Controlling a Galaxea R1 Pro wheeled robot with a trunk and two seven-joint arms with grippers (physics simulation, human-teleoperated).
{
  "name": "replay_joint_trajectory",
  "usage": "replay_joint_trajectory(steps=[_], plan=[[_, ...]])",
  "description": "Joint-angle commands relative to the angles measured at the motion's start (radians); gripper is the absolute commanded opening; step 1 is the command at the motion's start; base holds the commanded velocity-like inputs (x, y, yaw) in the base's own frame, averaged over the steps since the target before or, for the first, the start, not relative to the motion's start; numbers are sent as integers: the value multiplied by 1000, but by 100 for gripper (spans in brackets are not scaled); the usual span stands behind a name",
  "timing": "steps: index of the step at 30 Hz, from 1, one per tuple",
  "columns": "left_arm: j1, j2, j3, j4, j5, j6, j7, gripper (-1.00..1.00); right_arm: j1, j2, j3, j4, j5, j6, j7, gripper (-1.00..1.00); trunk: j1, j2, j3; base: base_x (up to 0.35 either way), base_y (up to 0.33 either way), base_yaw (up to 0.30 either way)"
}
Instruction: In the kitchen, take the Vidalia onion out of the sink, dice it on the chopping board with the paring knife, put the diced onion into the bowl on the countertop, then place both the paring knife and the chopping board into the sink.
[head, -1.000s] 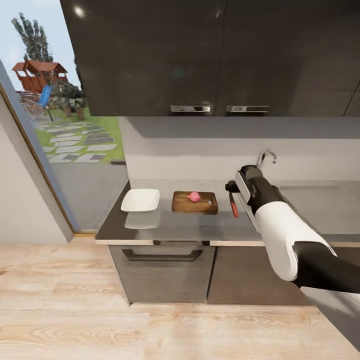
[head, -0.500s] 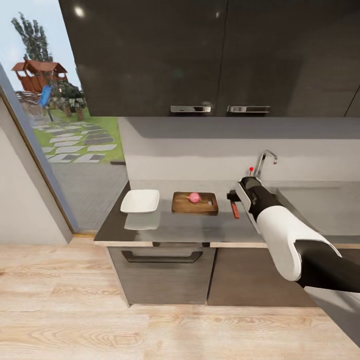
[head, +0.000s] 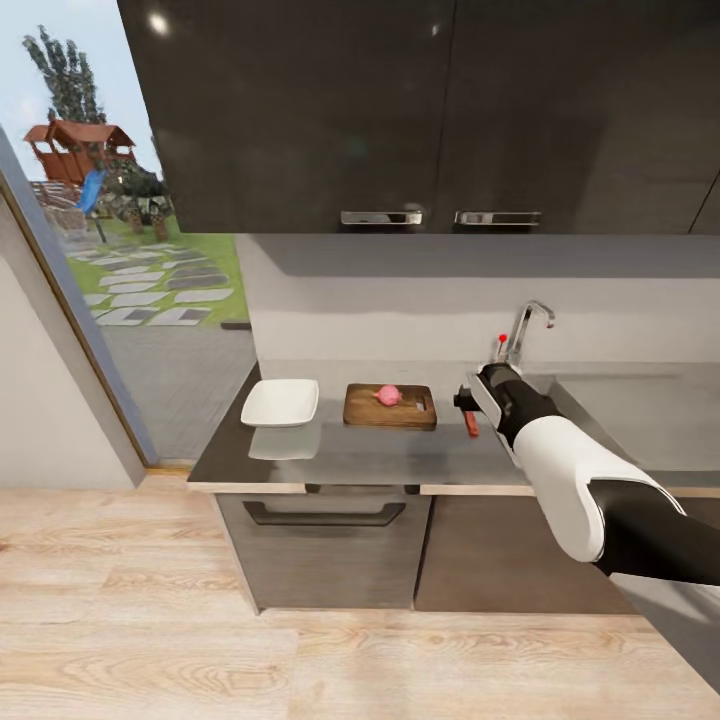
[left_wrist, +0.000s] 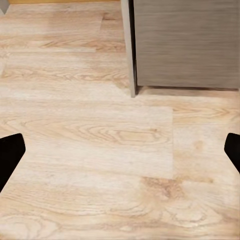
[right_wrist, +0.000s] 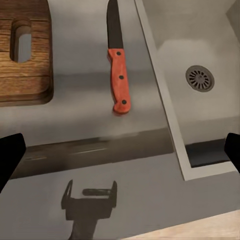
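Right wrist view: the paring knife was seen ahead of the spread, empty right gripper, centred between the fingers, its long axis pointing away.

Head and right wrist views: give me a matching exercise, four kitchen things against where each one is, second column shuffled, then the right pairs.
Things:
1. Vidalia onion
2. paring knife
3. bowl
4. right gripper

Places:
A. on the countertop, between chopping board and sink
B. at the countertop's end by the window
C. on the chopping board
D. open, above the knife

Pairs: 1-C, 2-A, 3-B, 4-D
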Motion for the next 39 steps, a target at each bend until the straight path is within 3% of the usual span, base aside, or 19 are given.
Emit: replay_joint_trajectory(steps=[1,10,18,39], plan=[[-2,0,-2,4,6,-5,-3,100,-1,1,-7,0,4,0,-2,100,1,-2,-2,32,-16,0],[-2,0,-2,4,6,-5,-3,100,-1,0,-7,2,4,-14,3,100,1,-2,-2,186,-116,0],[-2,0,-2,4,6,-5,-3,100,-1,-2,-8,2,10,-14,54,100,1,-2,-2,58,-40,0],[-2,0,-2,4,6,-3,-3,100,-1,0,-7,37,8,-45,59,100,1,-2,-2,41,-19,0]])
